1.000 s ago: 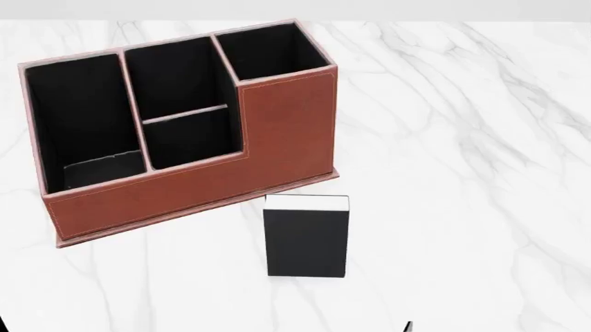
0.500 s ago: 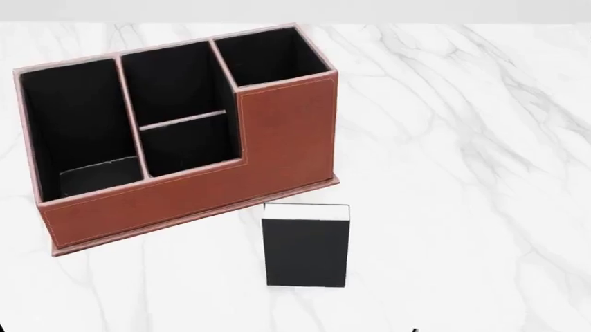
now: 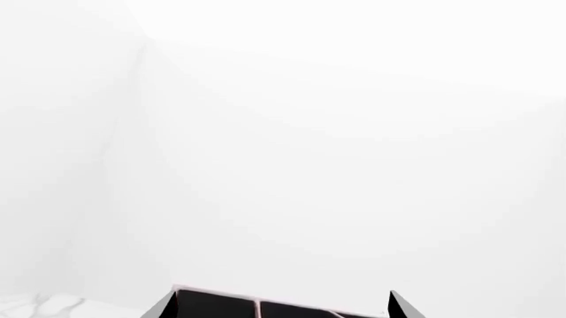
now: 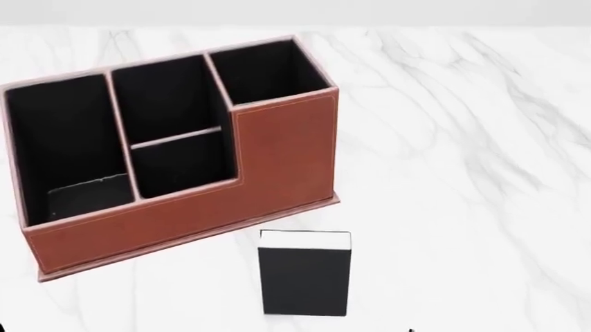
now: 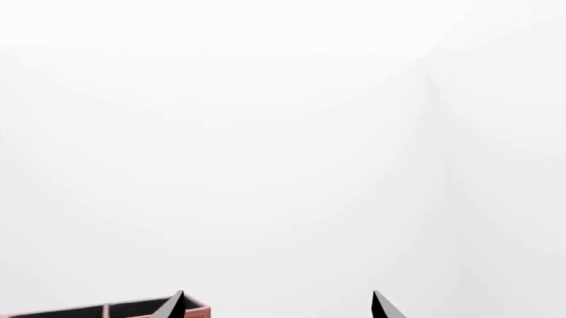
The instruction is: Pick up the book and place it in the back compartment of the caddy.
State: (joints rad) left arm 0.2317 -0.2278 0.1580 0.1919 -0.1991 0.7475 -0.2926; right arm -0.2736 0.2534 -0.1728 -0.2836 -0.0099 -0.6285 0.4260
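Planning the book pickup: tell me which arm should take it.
Right, probably. The book stands right of centre on the table, just before the caddy's right end. Both grippers, right and left, look open and away from it.

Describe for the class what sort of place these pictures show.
Probably a desk or office worktop in a plain simulated room: a white marble-look tabletop bears a leather-look desk caddy and a black book, with blank white walls behind.

Open marble table lies right of the upright book; the caddy stands close behind it, a narrow gap between. All four compartments gape unobstructed from above.
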